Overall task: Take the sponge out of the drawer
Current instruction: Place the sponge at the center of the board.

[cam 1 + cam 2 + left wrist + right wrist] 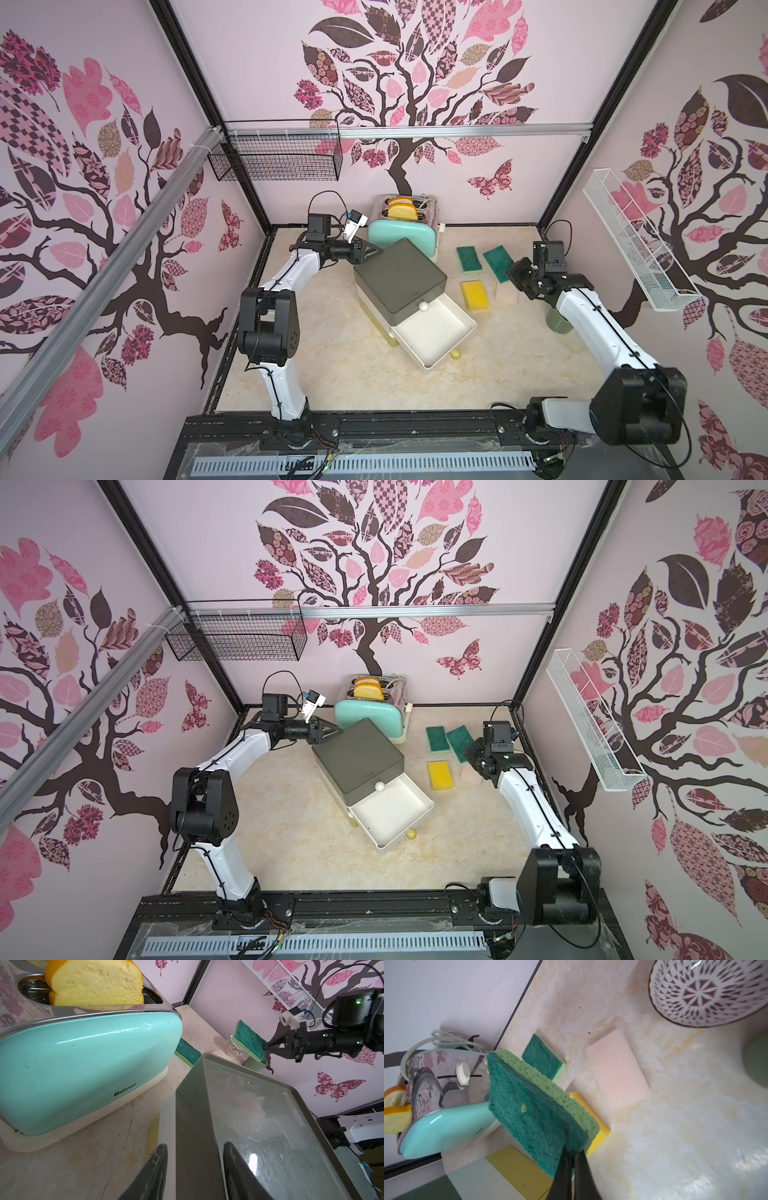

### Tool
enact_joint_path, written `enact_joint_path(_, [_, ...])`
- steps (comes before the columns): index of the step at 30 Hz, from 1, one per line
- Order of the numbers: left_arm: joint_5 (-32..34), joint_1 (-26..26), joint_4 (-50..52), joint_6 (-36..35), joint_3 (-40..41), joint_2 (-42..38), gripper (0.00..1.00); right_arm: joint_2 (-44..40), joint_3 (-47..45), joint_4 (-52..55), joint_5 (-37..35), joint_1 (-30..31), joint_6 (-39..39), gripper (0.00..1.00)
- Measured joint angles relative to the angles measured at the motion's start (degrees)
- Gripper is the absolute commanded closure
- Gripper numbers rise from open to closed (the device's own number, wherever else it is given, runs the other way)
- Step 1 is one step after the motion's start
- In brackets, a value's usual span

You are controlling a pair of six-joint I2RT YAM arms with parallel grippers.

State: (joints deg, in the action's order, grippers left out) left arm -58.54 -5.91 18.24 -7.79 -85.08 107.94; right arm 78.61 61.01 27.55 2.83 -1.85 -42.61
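My right gripper (572, 1150) is shut on one end of a green sponge (533, 1105), dark scrub side showing. In both top views the sponge (498, 262) (458, 739) hangs tilted above the table, right of the drawer unit, with the gripper (514, 274) (470, 754) at its near end. The white drawer (451, 347) (405, 825) stands pulled open and holds nothing. My left gripper (195, 1146) clamps the back edge of the unit's grey top (195, 1115) (399, 274). The left wrist view also shows the held sponge (248, 1040).
A green sponge (469, 258), a yellow sponge (475, 295) and a pink sponge (506, 293) lie on the table right of the unit. A mint toaster (405, 235) with bread stands behind it. A patterned bowl (708, 991) and a green cup (559, 322) sit under the right arm.
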Motion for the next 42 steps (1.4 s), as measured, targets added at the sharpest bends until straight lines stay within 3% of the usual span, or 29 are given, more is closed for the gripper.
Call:
enact_joint_path(6, [-0.04,0.02,0.57,-1.07,-0.28,0.04,0.53,16.17,3.72,-11.3,3.52,-3.06,0.02,1.0])
enact_joint_path(15, [-0.07,0.2,1.05,-2.14,-0.48,0.02,0.53,36.02,17.75,-15.34,5.92,-4.85,1.57,1.0])
enact_joint_path(25, [-0.2,0.22,1.03,-2.32,-0.48,0.02,0.53,41.29,23.39,-14.69,6.12,-5.62,2.82,1.0])
enact_joint_path(28, [-0.24,0.24,1.05,-2.36,-0.48,0.04,0.53,42.27,23.61,-14.53,6.14,-5.64,2.78,0.82])
enact_joint_path(30, [-0.24,0.24,1.05,-2.43,-0.48,0.02,0.53,42.73,23.58,-14.08,6.16,-5.64,3.3,0.65])
enact_joint_path(33, [-0.26,0.24,1.05,-2.56,-0.48,0.02,0.53,42.75,23.74,-12.96,6.14,-5.64,4.24,0.57])
enact_joint_path(38, [-0.24,0.24,1.11,-2.6,-0.57,0.04,0.53,40.15,24.09,-9.51,5.05,-5.03,7.63,0.63])
enact_joint_path(42, [-0.35,0.24,1.79,-2.75,-1.01,0.28,0.53,29.42,23.91,-5.49,2.78,-2.8,13.03,0.86])
